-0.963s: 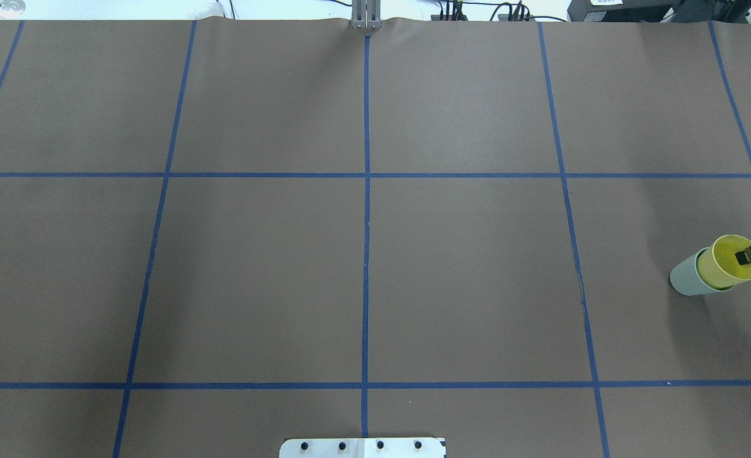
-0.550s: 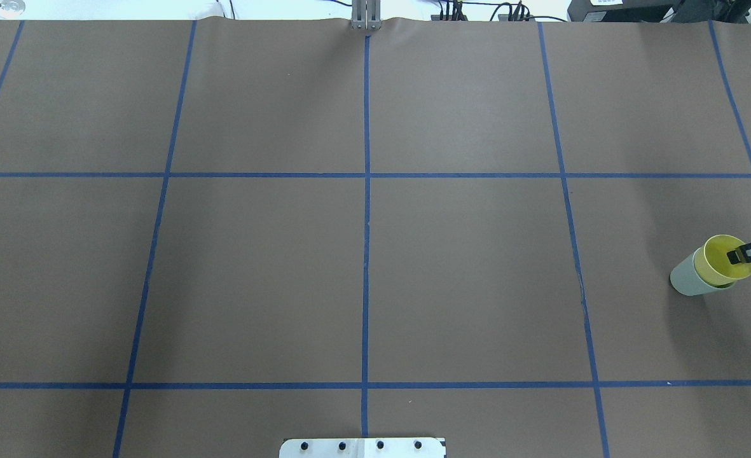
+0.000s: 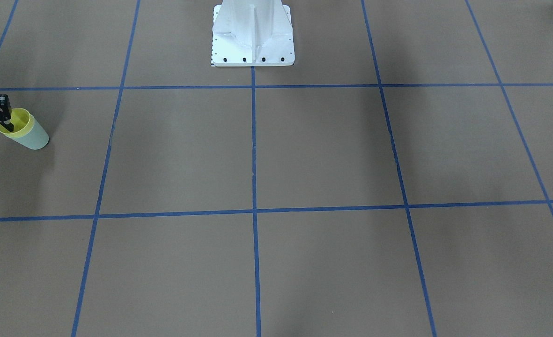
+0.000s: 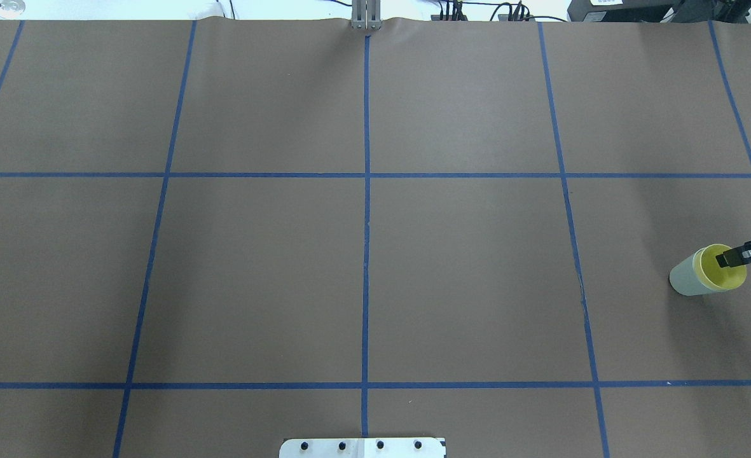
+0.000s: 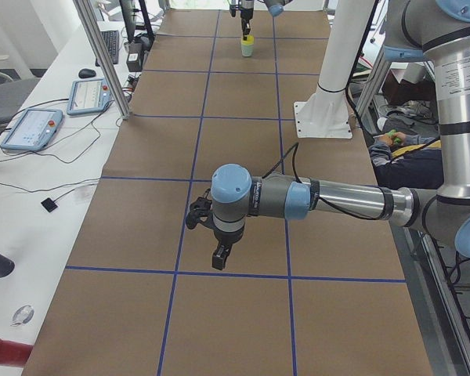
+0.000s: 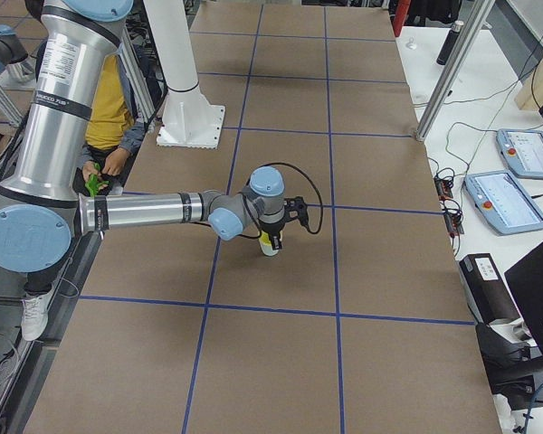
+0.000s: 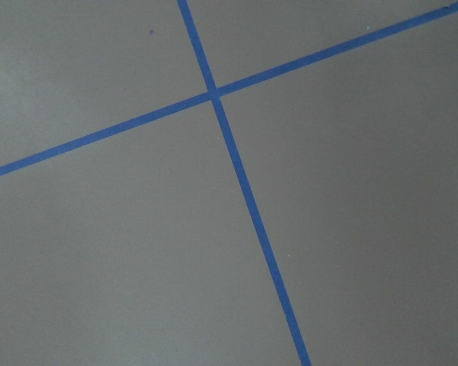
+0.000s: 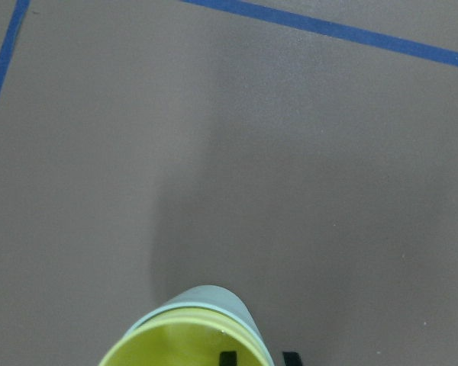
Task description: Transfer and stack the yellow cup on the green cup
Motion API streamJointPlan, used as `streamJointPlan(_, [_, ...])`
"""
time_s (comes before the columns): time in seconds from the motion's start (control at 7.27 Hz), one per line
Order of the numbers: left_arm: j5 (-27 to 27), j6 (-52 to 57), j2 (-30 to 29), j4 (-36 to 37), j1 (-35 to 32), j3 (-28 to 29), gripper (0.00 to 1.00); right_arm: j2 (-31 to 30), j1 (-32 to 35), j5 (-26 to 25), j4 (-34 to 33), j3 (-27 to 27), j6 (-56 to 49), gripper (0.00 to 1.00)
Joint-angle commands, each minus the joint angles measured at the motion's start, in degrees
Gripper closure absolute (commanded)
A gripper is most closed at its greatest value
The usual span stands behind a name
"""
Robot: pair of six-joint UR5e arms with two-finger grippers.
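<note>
The yellow cup (image 4: 711, 275) sits nested upright in the green cup (image 4: 683, 278) at the table's far right; only its rim shows above the green wall. My right gripper (image 4: 729, 259) is opening at the yellow cup's rim, one finger inside and one outside. The front-facing view shows the same: gripper (image 3: 3, 126), yellow cup (image 3: 19, 122), green cup (image 3: 34, 138). In the right wrist view the yellow cup (image 8: 175, 348) fills the green cup (image 8: 214, 297). My left gripper (image 5: 218, 257) hangs over bare table far from the cups; I cannot tell whether it is open or shut.
Brown paper with blue tape grid lines (image 4: 366, 210) covers the table. The white robot base plate (image 3: 253, 47) stands at the middle of the near edge. The cups stand close to the table's right end.
The yellow cup has gone down deeper into the green cup, with my right gripper following it down. Less yellow shows above the green rim.
</note>
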Motion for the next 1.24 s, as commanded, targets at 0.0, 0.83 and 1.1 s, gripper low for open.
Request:
streamJointPlan(0.0, [0.1,0.0,0.0,0.0,0.0,0.0,0.00,0.5,0.1,0.0,0.0,0.2,-0.1,0.00])
streamJointPlan(0.83, [0.0,0.0,0.0,0.1,0.0,0.5,0.00,-3.7,12.4,0.5,0.1,-1.8,-1.8,0.00])
streamJointPlan(1.1, [0.0,0.0,0.1,0.2,0.0,0.8,0.00,-3.2,26.1,5.3,-1.1,-5.8,-15.5,0.00])
